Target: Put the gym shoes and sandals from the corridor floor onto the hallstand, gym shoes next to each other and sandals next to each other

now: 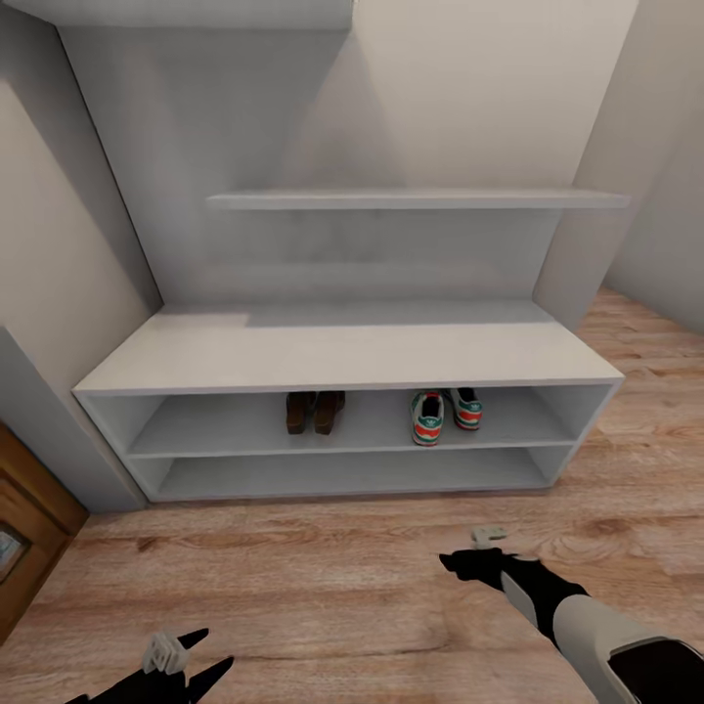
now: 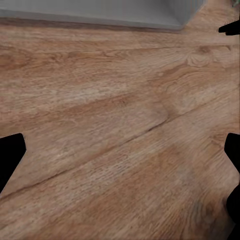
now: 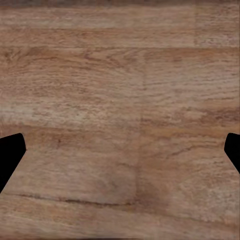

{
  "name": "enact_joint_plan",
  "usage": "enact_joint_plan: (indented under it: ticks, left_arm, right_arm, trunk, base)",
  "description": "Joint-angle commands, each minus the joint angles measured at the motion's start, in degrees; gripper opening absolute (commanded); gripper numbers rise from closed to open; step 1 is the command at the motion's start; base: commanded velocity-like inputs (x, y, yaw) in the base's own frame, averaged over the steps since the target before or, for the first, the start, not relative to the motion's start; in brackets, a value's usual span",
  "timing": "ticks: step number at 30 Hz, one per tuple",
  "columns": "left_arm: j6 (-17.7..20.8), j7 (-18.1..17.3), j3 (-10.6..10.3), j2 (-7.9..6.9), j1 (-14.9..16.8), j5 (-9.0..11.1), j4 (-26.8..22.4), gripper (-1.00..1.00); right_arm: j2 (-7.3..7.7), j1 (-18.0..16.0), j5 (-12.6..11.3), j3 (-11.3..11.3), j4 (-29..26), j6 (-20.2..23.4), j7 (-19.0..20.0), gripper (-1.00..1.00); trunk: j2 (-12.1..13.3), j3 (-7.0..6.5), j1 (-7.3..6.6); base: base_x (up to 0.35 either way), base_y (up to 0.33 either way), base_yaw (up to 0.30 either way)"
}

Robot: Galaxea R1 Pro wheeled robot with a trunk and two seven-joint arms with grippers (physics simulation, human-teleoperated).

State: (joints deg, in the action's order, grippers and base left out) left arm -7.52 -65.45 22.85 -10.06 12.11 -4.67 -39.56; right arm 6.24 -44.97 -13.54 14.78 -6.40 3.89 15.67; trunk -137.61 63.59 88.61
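Nearest to the robot, the left gripper [image 1: 191,657] hangs at about 7 o'clock over the corridor floor [image 1: 323,587]. Its fingers are spread apart and hold nothing. The right gripper [image 1: 467,563] is at about 5 o'clock, and both wrist views show its and the other's fingertips far apart over bare planks, so it is also empty.

Further at 12 o'clock stands the hallstand [image 1: 342,352]. On its upper slot the two sandals [image 1: 314,411] lie touching each other, and well apart to 1 o'clock the two gym shoes [image 1: 445,414] lie just beside each other (heels toward the robot). So the task looks finished.

If a shoe must be moved, I judge the sneakers light and a bit soft, best pinched at the stiff heel collar. The sandals seem thick-heeled and stiffer, so grip the strap edge.

The front parts of all four are hidden in the shadow under the top board.
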Motion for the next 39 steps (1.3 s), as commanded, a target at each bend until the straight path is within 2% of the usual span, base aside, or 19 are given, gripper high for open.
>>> enact_joint_plan:
  ticks: [1,6,12,26,39]
  left_arm:
    - [-0.56,-0.27,0.74,0.01,0.04,-0.50,-0.01,1.00]
    - [-0.51,-0.48,2.86,-0.16,0.02,-0.57,0.01,1.00]
    - [-0.54,-0.54,3.99,-0.27,-0.03,-0.62,0.01,1.00]
    - [-0.49,-0.13,4.98,-0.66,-2.53,-0.47,-0.07,1.00]
    - [-0.48,0.02,5.09,-0.73,-2.71,-0.50,-0.08,1.00]
  right_arm:
    - [0.39,0.24,-0.58,0.42,-0.09,-0.12,1.01,1.00]
    - [2.10,2.18,-0.51,0.42,-0.04,-3.02,4.21,1.00]
    - [2.89,4.17,-0.47,0.48,-0.02,-4.96,5.11,1.00]
    - [3.23,7.12,-0.39,0.48,0.13,-7.15,5.33,1.00]
    - [2.80,8.92,-0.46,0.51,0.05,-7.37,5.19,1.00]
  trunk:
    - [0.40,-0.14,-0.24]
    - [2.40,-1.04,-1.33]
    - [4.81,-2.12,-2.65]
    - [10.43,-4.63,-5.73]
    - [15.64,-6.96,-8.58]
  base:
    - [0.000,0.000,0.000]
    - [0.000,0.000,0.000]
    - [0.000,0.000,0.000]
    - [0.000,0.000,0.000]
    - [0.000,0.000,0.000]
